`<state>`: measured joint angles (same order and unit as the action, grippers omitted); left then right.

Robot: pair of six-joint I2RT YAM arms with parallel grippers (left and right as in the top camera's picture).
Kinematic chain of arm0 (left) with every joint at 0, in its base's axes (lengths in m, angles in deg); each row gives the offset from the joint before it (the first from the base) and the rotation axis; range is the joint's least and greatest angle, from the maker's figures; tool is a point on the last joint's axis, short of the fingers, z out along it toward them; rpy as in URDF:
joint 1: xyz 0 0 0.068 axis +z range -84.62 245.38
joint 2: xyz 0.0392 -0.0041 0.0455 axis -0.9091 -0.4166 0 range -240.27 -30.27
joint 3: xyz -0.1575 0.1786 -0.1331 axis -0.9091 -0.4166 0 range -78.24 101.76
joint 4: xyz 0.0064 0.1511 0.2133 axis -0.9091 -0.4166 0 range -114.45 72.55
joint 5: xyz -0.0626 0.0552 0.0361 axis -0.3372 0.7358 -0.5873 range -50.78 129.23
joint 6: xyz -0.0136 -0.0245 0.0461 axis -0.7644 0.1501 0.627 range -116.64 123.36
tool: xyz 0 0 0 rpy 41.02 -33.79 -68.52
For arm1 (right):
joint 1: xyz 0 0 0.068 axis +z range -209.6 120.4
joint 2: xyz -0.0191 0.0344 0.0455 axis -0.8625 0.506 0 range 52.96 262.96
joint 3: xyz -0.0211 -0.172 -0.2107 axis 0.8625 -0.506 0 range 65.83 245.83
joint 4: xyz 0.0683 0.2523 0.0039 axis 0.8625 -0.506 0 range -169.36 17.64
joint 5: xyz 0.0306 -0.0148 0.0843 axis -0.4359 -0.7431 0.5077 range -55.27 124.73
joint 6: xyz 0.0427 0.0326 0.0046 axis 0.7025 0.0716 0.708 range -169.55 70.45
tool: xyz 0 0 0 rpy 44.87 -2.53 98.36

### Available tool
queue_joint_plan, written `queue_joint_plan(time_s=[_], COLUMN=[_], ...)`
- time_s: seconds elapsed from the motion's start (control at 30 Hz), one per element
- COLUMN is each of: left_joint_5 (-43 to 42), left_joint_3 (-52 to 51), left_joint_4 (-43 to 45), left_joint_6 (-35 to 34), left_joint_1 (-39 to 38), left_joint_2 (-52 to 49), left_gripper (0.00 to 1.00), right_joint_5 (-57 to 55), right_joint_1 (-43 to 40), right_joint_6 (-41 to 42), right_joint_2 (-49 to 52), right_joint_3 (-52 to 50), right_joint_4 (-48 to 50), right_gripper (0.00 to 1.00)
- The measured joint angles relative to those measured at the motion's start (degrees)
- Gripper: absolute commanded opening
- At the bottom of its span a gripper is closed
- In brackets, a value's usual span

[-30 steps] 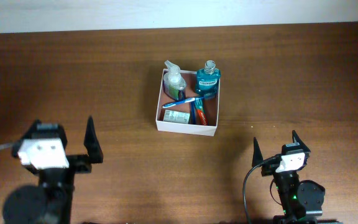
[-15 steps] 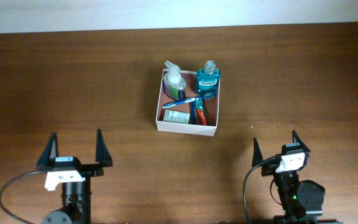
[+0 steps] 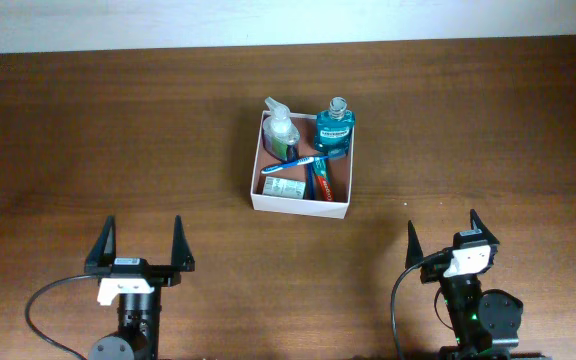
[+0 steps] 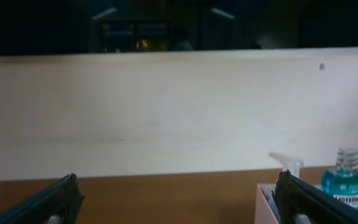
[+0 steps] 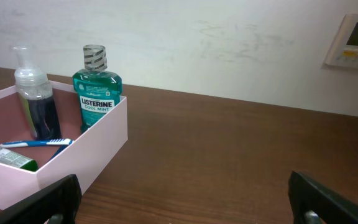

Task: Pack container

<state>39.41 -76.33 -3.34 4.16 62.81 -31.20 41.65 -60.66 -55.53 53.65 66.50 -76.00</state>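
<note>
Box point(image 3: 298, 206) upper middle of desk point(image 3: 118, 130), open top up. Mouthwash bottle point(image 3: 334, 130), pump bottle point(image 3: 282, 130) stand along back wall, leaving room for toothbrush point(image 3: 293, 164) lying flat in front. Left jaws, right jaws wide apart, empty, low in frame, well away from box.

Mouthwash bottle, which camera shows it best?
Right wrist: the mouthwash bottle is close, side-on, label readable. Overhead shows it small, from above, in the far right corner of the box. Left wrist catches only its top at the frame edge.
</note>
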Motion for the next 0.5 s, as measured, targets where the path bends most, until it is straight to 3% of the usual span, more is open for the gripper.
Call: queue_joint_plan(time_s=[0.5], left_joint_5=[-6.56], left_joint_3=[-0.96], left_joint_4=[-10.19], left_joint_6=[0.00], left_joint_1=[5.40], left_joint_2=[0.09], left_gripper=[1.00], right_joint_5=[0.02], right_joint_1=[0.00], right_joint_6=[0.02], right_joint_2=[0.00], right_joint_3=[0.00], right_joint_4=[0.00], right_gripper=[0.99])
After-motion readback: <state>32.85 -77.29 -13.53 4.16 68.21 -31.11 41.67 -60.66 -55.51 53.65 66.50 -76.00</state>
